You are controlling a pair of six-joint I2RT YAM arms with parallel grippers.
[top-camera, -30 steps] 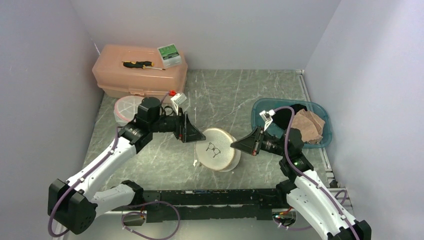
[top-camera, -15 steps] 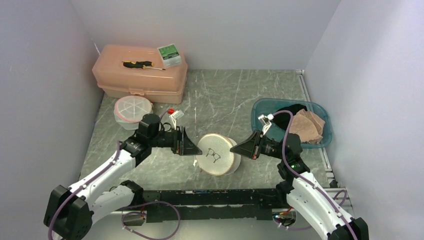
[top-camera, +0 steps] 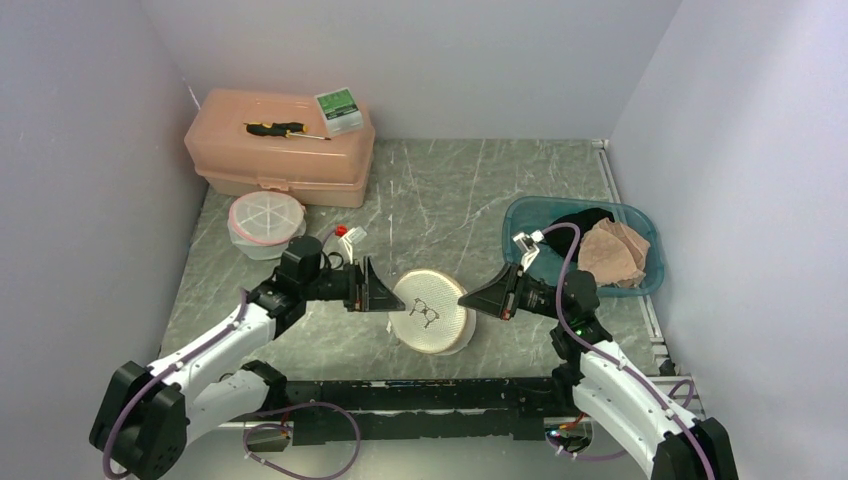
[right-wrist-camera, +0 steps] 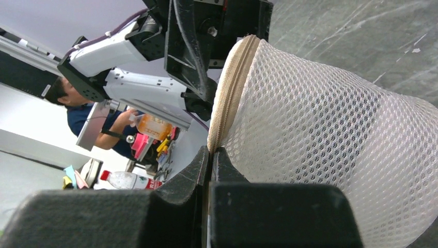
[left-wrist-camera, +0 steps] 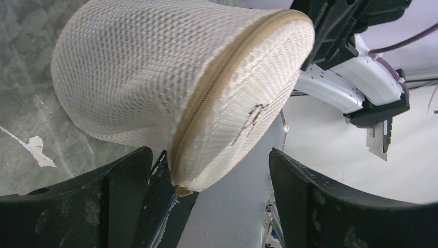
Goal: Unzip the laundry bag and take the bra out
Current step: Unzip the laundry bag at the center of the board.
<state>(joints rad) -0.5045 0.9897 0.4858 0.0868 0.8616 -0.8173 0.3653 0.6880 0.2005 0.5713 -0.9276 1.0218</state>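
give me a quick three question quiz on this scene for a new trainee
1. True or false: the zip on the laundry bag is fully open.
2. Which end effector is shut on the bag's zip seam? A) left B) right C) neither
3. What lies on top of the pink box at the back?

Key
1. False: the zip looks closed along all that shows.
2. B: the right end effector pinches the seam; the left end effector is open, a finger on each side of the bag.
3. A screwdriver and a green-topped pack.
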